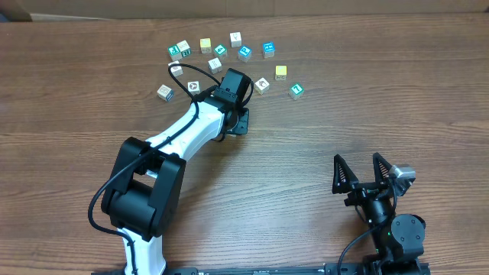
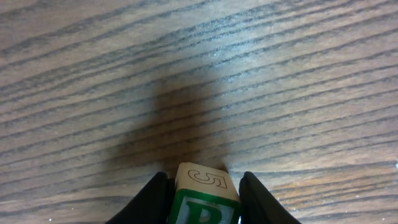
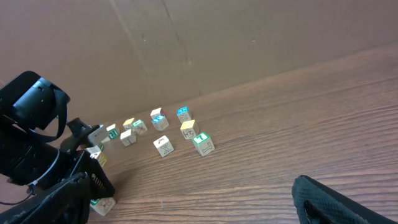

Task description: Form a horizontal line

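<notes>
The left tool (image 2: 202, 186) is clenched on the green-R cube (image 2: 206, 179), fingers against both its sides, just beside the scattered cubes (image 1: 215, 64) on the desk (image 1: 367, 99). The right tool (image 1: 359, 173) stands released, well apart.

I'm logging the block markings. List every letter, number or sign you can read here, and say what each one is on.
"5" (could be an S): top face of the white cube at the bottom of the left wrist view.
Green letter on that cube's front face: cut off by the frame edge, looks like "R".
Marks on the other cubes scattered on the table: too small to read.
</notes>
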